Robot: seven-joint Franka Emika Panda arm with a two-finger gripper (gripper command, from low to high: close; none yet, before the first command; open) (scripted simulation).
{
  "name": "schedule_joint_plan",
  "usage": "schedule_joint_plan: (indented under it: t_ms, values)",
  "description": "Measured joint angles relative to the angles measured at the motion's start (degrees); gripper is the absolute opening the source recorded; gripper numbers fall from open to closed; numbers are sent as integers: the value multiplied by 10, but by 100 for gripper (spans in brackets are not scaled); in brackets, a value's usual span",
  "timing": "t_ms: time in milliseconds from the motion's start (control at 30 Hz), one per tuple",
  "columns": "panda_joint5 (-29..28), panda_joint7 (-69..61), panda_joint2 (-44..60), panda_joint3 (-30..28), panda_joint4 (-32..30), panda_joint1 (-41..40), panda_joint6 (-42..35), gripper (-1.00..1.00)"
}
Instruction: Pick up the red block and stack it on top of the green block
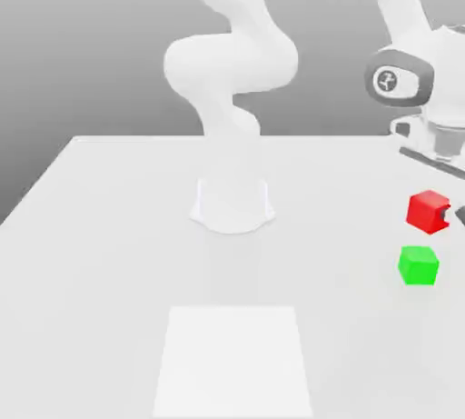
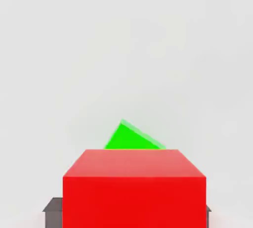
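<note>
Red block [image 2: 133,187]: lower centre of hand view, apparently held between dark fingers [image 2: 52,211], contact partly hidden.
Green block [image 1: 419,265]: on table [image 1: 109,254], lower right of exterior view, just below red. Risk: off-centre release topples the stack.

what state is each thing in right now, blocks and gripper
red block: between the gripper's fingers, apparently lifted above the table, not yet on the green block
green block: resting on the table, nothing on top, partly behind the red block in the hand view
gripper: shut on the red block, at the exterior view's right
table: white surface carrying the green block
</note>
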Motion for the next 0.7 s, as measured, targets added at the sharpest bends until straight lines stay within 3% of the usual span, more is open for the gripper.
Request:
schedule_joint_plan:
  t_ms: [167, 433, 467, 700]
  values:
    - [-80, 57, 46, -1, 2, -17, 36, -100]
    - [-79, 56, 46, -27, 2, -12, 40, -100]
    - [-79, 56, 46, -31, 2, -11, 40, 100]
    - [-79, 56, 46, -30, 2, -24, 40, 100]
